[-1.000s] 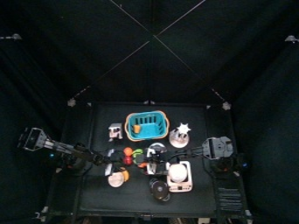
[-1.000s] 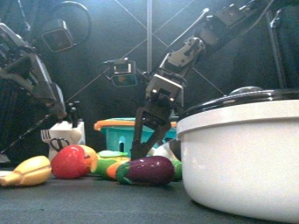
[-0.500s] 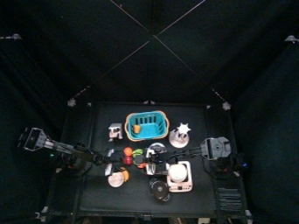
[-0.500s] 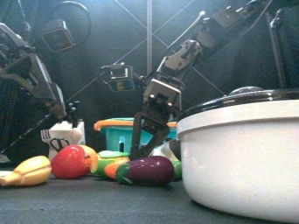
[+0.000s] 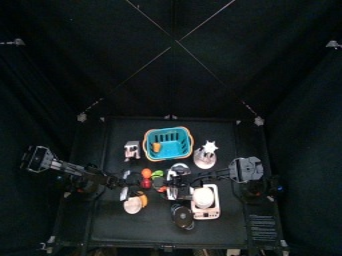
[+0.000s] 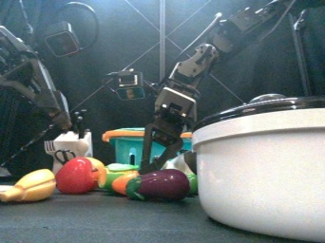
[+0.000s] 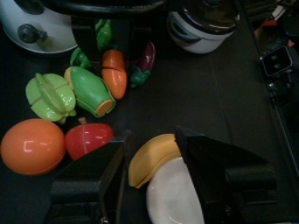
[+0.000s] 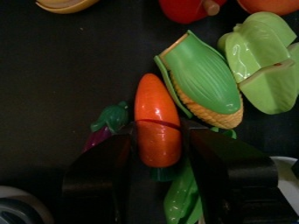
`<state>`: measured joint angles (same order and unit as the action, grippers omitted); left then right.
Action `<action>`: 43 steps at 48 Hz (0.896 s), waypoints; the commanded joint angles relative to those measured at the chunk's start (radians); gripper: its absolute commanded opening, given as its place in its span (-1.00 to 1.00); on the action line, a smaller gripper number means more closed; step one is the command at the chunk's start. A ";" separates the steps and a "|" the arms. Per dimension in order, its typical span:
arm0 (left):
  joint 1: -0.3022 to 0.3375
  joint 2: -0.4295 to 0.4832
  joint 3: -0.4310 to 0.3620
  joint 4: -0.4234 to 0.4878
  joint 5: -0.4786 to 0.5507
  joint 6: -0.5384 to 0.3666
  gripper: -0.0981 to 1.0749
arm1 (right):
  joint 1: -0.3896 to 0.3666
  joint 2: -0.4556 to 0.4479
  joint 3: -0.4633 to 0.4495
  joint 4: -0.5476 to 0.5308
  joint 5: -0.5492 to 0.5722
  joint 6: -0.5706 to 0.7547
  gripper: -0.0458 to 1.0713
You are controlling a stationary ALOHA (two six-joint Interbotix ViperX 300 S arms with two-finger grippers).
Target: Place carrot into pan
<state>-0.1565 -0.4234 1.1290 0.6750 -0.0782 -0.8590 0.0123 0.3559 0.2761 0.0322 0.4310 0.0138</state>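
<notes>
The carrot (image 8: 156, 118) is orange with a green top and lies on the black table among toy vegetables. It also shows in the left wrist view as the carrot (image 7: 112, 72). My right gripper (image 8: 163, 134) is open directly over it, one jaw on each side, with small gaps to the carrot. From the front, the right gripper (image 6: 155, 157) hangs down behind the eggplant (image 6: 162, 183). The pan (image 6: 273, 166) is a white pot under a dark lid, at the front right (image 5: 203, 201). My left gripper (image 7: 152, 144) is open above a banana (image 7: 149, 162), at the table's left.
A blue basket (image 5: 167, 145) stands behind the vegetables. Corn (image 8: 205, 79) and a green pepper (image 8: 263, 61) lie right beside the carrot. A red fruit (image 6: 79, 176) and an orange (image 7: 31, 147) sit to the left. A white appliance (image 5: 207, 155) stands behind the pan.
The right gripper's jaws have come slightly closer together around the carrot. The left arm and the objects have not moved.
</notes>
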 commanded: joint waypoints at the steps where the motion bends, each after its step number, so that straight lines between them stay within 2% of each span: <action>1: -0.002 0.000 -0.009 -0.003 -0.008 0.000 0.58 | -0.003 -0.021 -0.012 -0.002 0.006 0.002 -0.03; 27: -0.003 0.000 -0.009 -0.003 -0.008 0.000 0.58 | 0.000 -0.202 -0.012 -0.017 0.026 0.002 -0.01; 35: -0.002 -0.002 -0.008 -0.003 -0.008 0.000 0.58 | 0.011 -0.282 0.023 -0.012 0.049 0.003 -0.01; 43: 0.005 -0.009 -0.012 0.000 -0.008 0.000 0.58 | 0.025 -0.365 0.098 0.014 0.064 0.006 -0.01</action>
<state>-0.1549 -0.4264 1.1336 0.6734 -0.0782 -0.8590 0.0291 0.0644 0.3574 0.0307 0.4970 0.0184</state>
